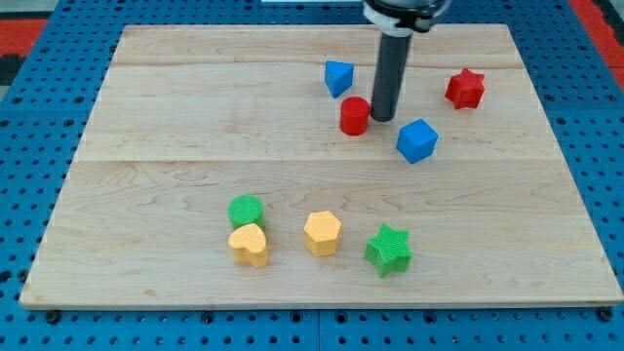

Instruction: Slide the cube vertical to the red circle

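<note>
The red circle (354, 115), a short red cylinder, stands on the wooden board (175, 117) right of centre in the upper half. The blue cube (417, 140) lies a little below and to the right of it, apart from it. My tip (382, 118) is down on the board just right of the red circle, close beside it, and up-left of the blue cube with a gap between them. The dark rod rises from the tip to the view's top.
A blue triangular block (338, 77) lies above-left of the red circle. A red star (465, 89) lies at the upper right. Near the bottom lie a green cylinder (247, 210), a yellow heart (249, 244), a yellow hexagon (322, 233) and a green star (389, 250).
</note>
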Motion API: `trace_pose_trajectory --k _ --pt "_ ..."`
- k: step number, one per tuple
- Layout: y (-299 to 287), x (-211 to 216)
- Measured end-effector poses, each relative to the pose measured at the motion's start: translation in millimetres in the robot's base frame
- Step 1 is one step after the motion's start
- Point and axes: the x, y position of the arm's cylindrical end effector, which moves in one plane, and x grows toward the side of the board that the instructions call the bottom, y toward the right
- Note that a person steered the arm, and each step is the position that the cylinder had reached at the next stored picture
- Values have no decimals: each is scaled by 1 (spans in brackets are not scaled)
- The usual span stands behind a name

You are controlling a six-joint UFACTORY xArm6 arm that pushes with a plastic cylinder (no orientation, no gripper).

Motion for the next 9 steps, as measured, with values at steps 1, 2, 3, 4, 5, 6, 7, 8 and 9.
trace_pose_trajectory --k 1,2,3,4,5,6,7,8,9 --pt "-7 0" --pt "55 -3" --pt "101 2" --pt "76 25" --pt "41 51" --pt "29 71" --pt "58 87" --pt "45 87" --pt "13 107"
